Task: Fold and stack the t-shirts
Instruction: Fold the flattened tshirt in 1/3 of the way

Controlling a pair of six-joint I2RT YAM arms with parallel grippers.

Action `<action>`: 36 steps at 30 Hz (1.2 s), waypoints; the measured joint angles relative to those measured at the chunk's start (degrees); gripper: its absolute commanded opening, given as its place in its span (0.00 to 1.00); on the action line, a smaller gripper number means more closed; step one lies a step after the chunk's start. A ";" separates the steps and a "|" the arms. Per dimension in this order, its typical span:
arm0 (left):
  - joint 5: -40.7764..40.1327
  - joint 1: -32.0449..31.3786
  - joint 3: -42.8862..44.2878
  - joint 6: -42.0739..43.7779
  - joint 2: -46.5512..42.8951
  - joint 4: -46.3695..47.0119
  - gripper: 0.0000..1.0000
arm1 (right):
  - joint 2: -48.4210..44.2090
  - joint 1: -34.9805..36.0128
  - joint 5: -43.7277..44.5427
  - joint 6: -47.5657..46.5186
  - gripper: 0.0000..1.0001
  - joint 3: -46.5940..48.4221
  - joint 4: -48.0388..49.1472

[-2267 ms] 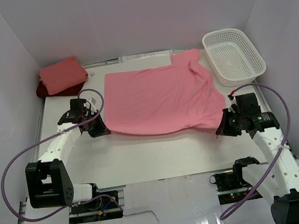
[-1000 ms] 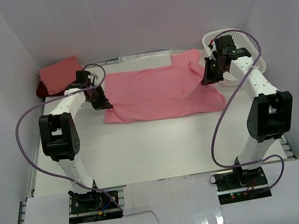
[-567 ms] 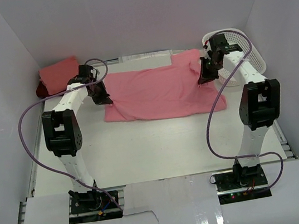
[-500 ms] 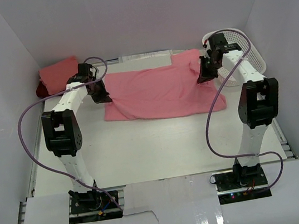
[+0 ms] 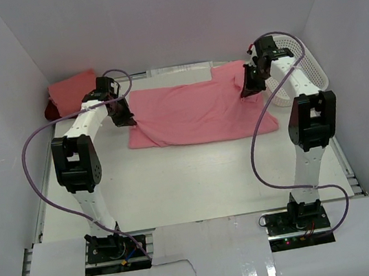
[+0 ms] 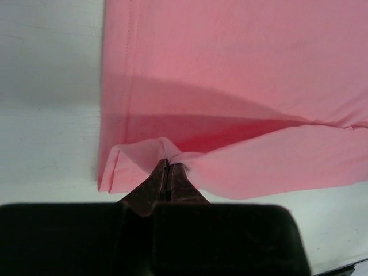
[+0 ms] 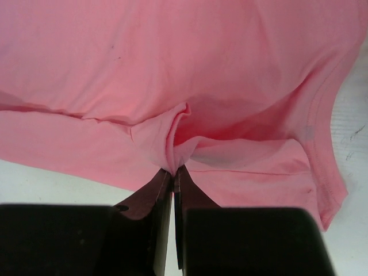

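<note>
A rose pink t-shirt (image 5: 198, 114) lies across the back middle of the table, its near half doubled over its far half. My left gripper (image 5: 126, 119) is shut on the shirt's left edge; the wrist view shows a pinch of cloth (image 6: 172, 154) in the jaws of the left gripper (image 6: 168, 164). My right gripper (image 5: 247, 90) is shut on the right edge, where the t-shirt (image 7: 172, 86) bunches at the tips of the right gripper (image 7: 173, 171). A folded salmon pink t-shirt (image 5: 73, 89) rests on a dark red t-shirt (image 5: 50, 111) at the back left.
A white mesh basket (image 5: 301, 65) stands at the back right, just behind my right arm. White walls close in the table on three sides. Purple cables loop off both arms.
Both grippers have carried the shirt's near edge from the front of the table toward the back, folding the shirt over itself. In the last half second they moved only slightly farther back.
</note>
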 measured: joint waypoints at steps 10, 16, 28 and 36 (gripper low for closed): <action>-2.29 0.00 3.37 -1.31 5.57 -0.31 0.50 | 12.04 0.37 1.51 1.14 0.81 15.61 -2.08; -5.09 0.00 5.18 -2.80 5.55 0.20 0.90 | 1.07 1.27 8.20 0.50 0.83 2.99 2.91; -4.94 -8.33 -4.52 -2.62 -7.02 1.88 0.88 | -15.65 7.76 18.73 -0.87 0.14 -21.57 4.48; -3.67 -8.50 -11.61 -5.57 -6.21 5.77 0.82 | -6.05 7.43 22.34 -0.52 0.08 -21.03 3.96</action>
